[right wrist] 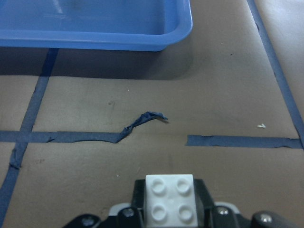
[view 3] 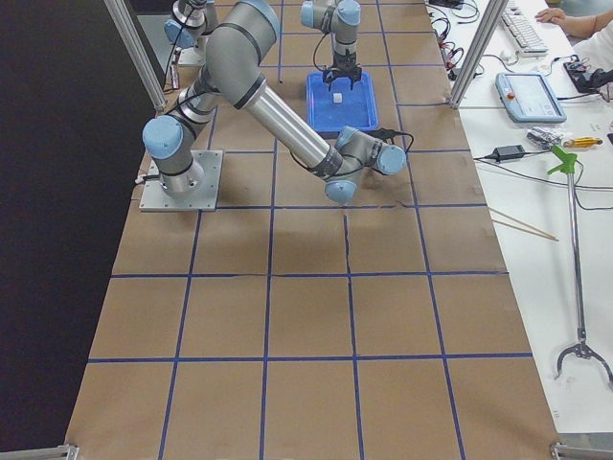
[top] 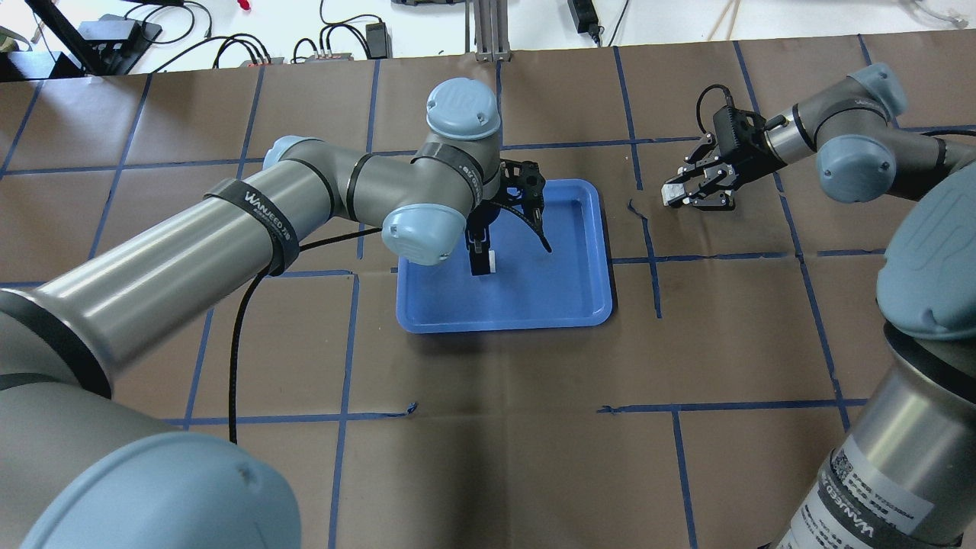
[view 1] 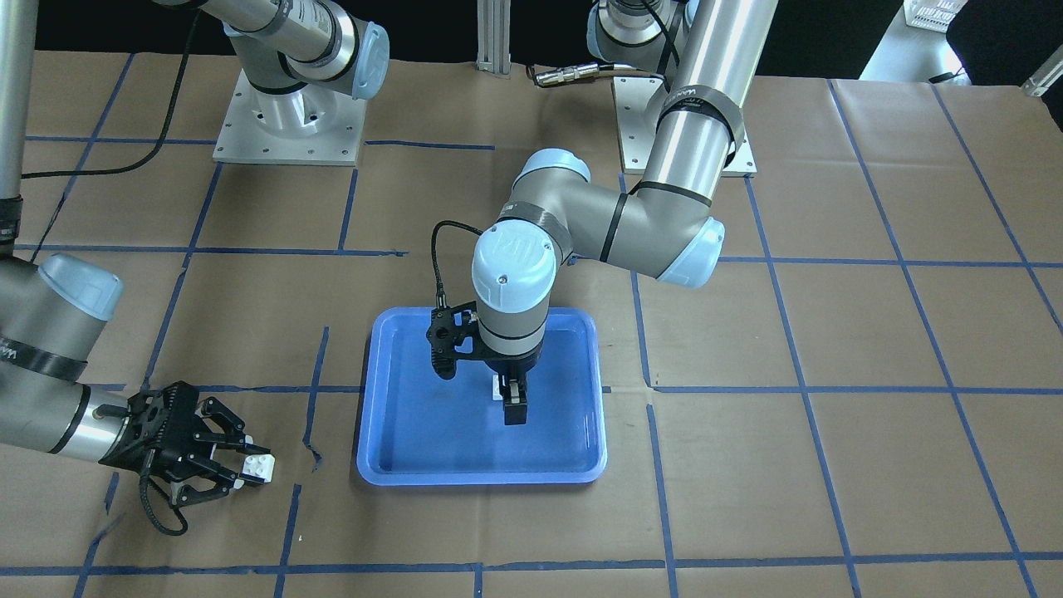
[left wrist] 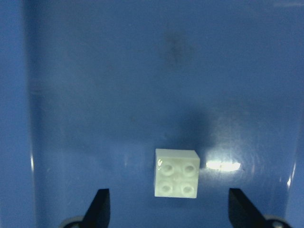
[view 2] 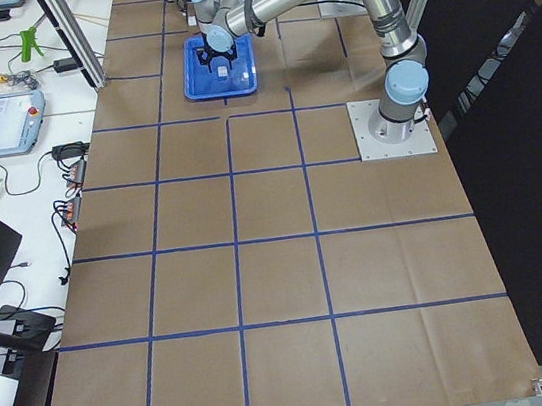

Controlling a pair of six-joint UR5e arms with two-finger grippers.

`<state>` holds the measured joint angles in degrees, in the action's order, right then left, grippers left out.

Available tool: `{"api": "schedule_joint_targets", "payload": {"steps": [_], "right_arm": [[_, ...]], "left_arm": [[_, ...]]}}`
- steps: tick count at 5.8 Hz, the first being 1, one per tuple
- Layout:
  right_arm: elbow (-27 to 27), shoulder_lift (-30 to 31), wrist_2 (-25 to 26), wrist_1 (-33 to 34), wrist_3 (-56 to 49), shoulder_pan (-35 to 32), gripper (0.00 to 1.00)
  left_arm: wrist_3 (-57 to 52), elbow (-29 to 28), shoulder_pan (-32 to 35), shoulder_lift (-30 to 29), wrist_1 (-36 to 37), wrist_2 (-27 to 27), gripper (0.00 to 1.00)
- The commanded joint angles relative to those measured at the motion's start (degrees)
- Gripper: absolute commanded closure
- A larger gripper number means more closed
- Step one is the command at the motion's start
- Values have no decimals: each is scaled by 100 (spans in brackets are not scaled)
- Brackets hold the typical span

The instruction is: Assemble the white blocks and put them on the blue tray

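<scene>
Left claw (view 1: 515, 405) hangs spread over one white block (left wrist: 176, 173) in the blue tray (view 1: 390, 465) (mid-desk). Right claw (view 1: 247, 468) pinches the other white block (right wrist: 169, 199) toward the desk's right edge. Misaligned studs could jam the join.

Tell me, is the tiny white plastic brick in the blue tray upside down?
No, studs up. The tiny white plastic brick on the shallow blue plastic tray shows four studs.

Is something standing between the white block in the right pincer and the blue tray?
Nothing visible lies on the table between the held white block and the blue tray. Over the tray, though, the open left pincer hangs above the other white block.
</scene>
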<state>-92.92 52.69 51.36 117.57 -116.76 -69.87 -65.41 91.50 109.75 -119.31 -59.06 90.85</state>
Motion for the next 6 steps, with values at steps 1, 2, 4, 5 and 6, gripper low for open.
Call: {"api": "schedule_joint_targets", "payload": {"steps": [1, 2, 4, 5, 6], "right_arm": [[168, 101, 15, -50, 74, 9, 75], [221, 389, 32, -224, 292, 0, 75], [-118, 1065, -64, -428, 748, -166, 75], [-443, 1268, -99, -315, 943, -472, 75], [-620, 1349, -100, 147, 1563, -866, 75]], "left_arm": [[447, -149, -145, 860, -1100, -6, 2], [842, -254, -381, 1422, -1847, -6, 2], [2254, -378, -1057, 2444, -3002, -41, 2], [3845, -283, -1121, 2804, -3015, -32, 2], [5322, -247, -1122, 3069, -2928, -15, 1]]}}
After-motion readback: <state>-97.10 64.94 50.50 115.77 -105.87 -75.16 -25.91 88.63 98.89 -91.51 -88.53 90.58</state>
